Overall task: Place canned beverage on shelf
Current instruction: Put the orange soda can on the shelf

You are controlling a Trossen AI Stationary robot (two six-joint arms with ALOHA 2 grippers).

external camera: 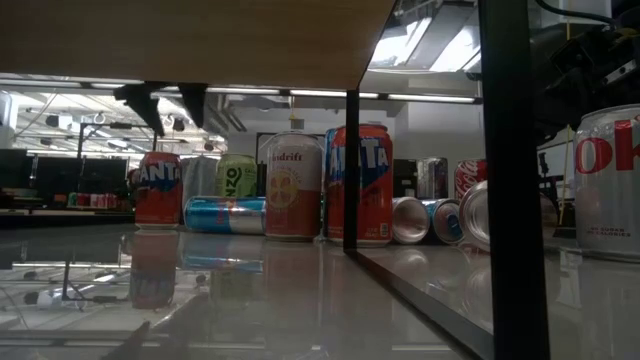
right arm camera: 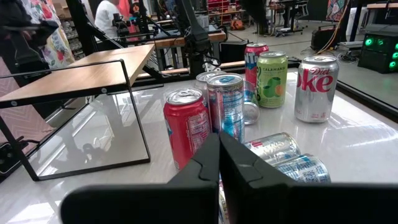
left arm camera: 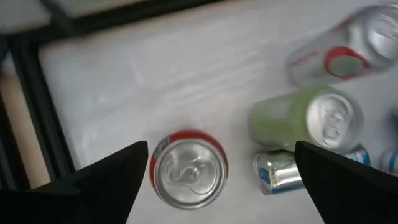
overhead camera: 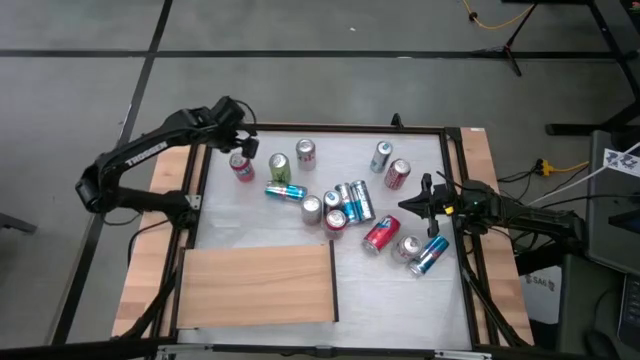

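White counter [overhead camera: 400, 290] framed in dark rails. Wood-grain shelf [overhead camera: 258, 285] raised on a thin dark frame over the near left quarter, nothing on its top. Scattered across the counter's far and right parts: an orange can [overhead camera: 241, 166] upright, a green can [overhead camera: 279, 168] upright, a blue can [overhead camera: 285, 192] lying, a red can [overhead camera: 380, 236] lying among others.

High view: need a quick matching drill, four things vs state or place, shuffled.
Things:
1. left claw
2. right claw
3. shelf
4. green can

States or places:
A. bare, no can on it
B. shut, at the table's right side
C. open, over the red Fanta can
D. upright, beside that red can

Pairs: 1-C, 2-B, 3-A, 4-D
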